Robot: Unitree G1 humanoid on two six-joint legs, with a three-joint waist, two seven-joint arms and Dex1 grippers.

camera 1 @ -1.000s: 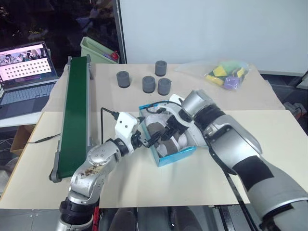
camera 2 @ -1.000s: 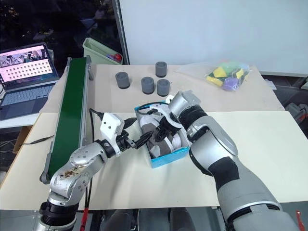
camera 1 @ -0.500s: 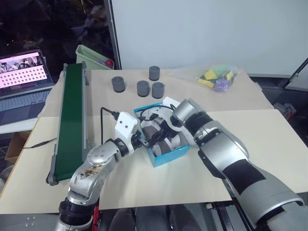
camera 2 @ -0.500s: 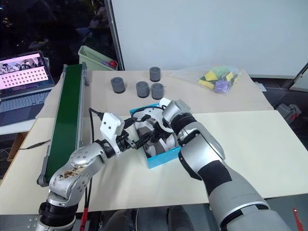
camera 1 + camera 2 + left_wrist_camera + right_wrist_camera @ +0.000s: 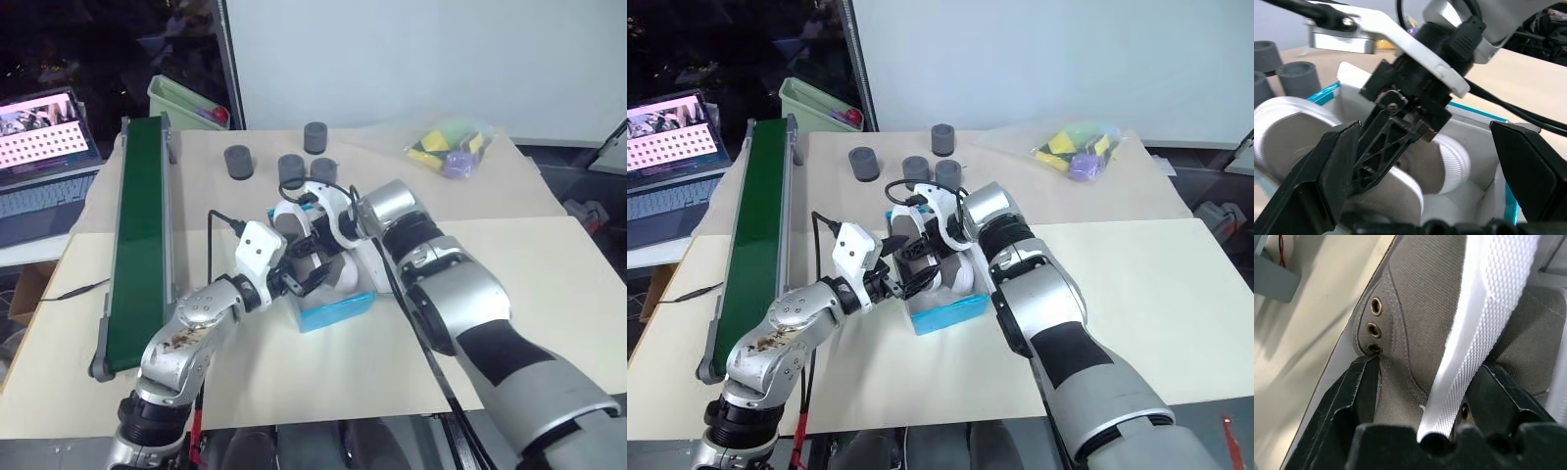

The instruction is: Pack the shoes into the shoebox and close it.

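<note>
Beige covers the worktop (image 5: 549, 294), with a long green conveyor belt (image 5: 140, 245) lying along its left side. Near the middle sits the bright blue shoebox (image 5: 338, 311), open at the top, white inside, with the grey-brown shoes (image 5: 1425, 323) lying in it side by side, their thick white soles showing. The right gripper (image 5: 921, 257) reaches down into the box from the far side; in its wrist view its black fingers (image 5: 1359, 387) stand apart on either side of a shoe's canvas upper and white sole edge, and whether they press on it cannot be told. The left gripper (image 5: 299, 282) is level at the box's near left side, its fingers (image 5: 1332, 166) spread wide and holding nothing, with the right one between them in its wrist view. Behind the box stand four small dark grey cylinders (image 5: 237, 162), and a clear bag of coloured pieces (image 5: 446, 152) lies at the far right.
</note>
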